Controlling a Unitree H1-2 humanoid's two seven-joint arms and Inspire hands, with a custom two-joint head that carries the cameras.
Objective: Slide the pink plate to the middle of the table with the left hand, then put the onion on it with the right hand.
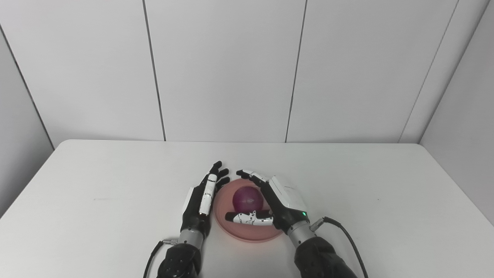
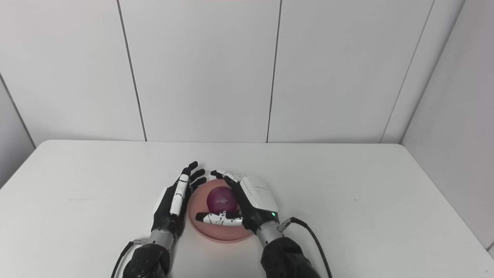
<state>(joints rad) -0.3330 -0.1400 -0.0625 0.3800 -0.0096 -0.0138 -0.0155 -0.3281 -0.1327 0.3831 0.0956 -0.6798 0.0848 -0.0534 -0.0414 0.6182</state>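
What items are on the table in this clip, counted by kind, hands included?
Pink plate: 1
Onion, resting on the plate: 1
Robot hands: 2, the left hand beside the plate's left rim, the right hand cupped around the onion
Total: 4

Bright, even overhead light w/ soft faint shadows, no glare, sharp focus throughout.

The white table (image 1: 115, 181) carries 1 pink plate (image 1: 247, 231), lying near the middle of the visible tabletop. The rest of the surface shows plain white.
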